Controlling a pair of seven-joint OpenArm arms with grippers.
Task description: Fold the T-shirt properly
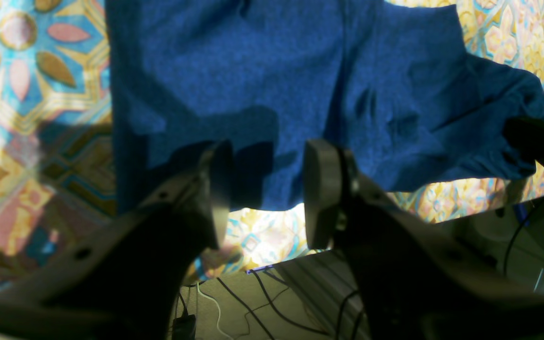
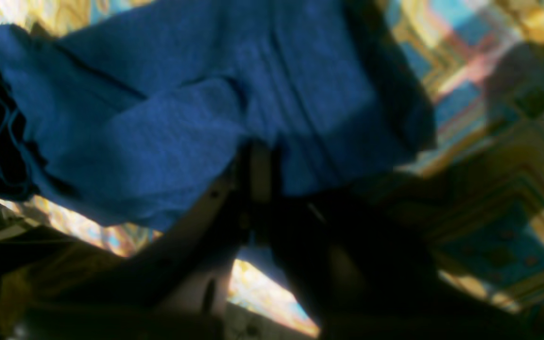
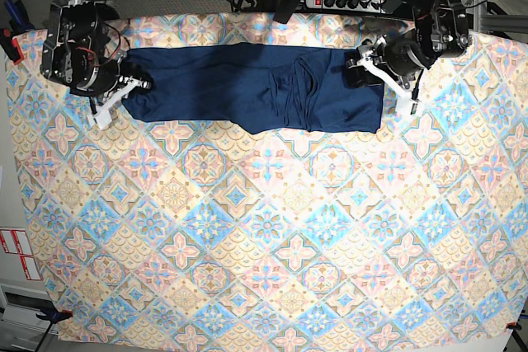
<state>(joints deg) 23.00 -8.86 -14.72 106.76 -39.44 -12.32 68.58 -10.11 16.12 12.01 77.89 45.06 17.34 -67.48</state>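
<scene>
Right wrist view is blurring badly; the T-shirt point(image 3: 256, 88) edge there is hiding the tips of the right gripper point(image 2: 259, 163), whose jaws are closing tight on a bunched fold of the fabric. Left wrist view is cutting off the shirt's upper part. The left gripper point(image 1: 265, 189) is hovering at the shirt's near hem, jaws standing apart with nothing between them. The shirt is lying as a long band near the far edge of the table point(image 3: 264, 245), on the patterned cloth, its long axis running side to side between the two arms, creases gathering right of centre.
</scene>
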